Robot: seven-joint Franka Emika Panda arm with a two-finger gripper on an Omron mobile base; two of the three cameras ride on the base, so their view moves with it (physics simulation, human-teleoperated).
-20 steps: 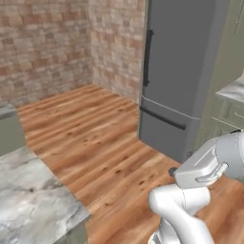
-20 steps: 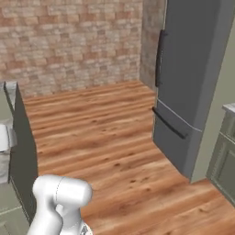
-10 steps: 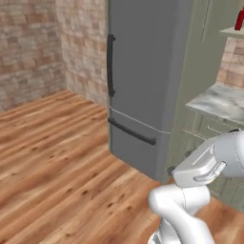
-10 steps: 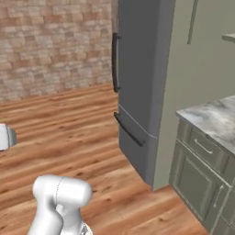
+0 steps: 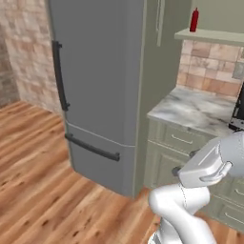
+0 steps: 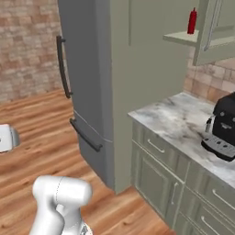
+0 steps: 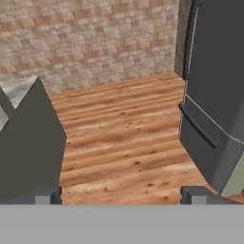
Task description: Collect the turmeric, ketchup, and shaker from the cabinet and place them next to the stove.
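The tool [image 7: 122, 195] stands wide with nothing between its two small dark finger tips, which suits a robot that is not yet within reach of anything to grasp. Just ahead of the tool and below it lies warm brown plank floor [image 7: 119, 138], and to one side of the tool rises a tall dark grey fridge [image 5: 95, 90] with black bar handles. Farther from the tool runs a grey-veined marble countertop [image 6: 183, 124] over pale olive drawer units, carrying a black coffee machine [image 6: 225, 128]. Farthest and well above the tool, the slim red ketchup bottle [image 5: 194, 20] with its pointed nozzle stands upright on the inner shelf of the pale olive cabinet [image 6: 215, 27], whose door hangs open, presumably so the shelf can be reached. No label or writing is readable anywhere.
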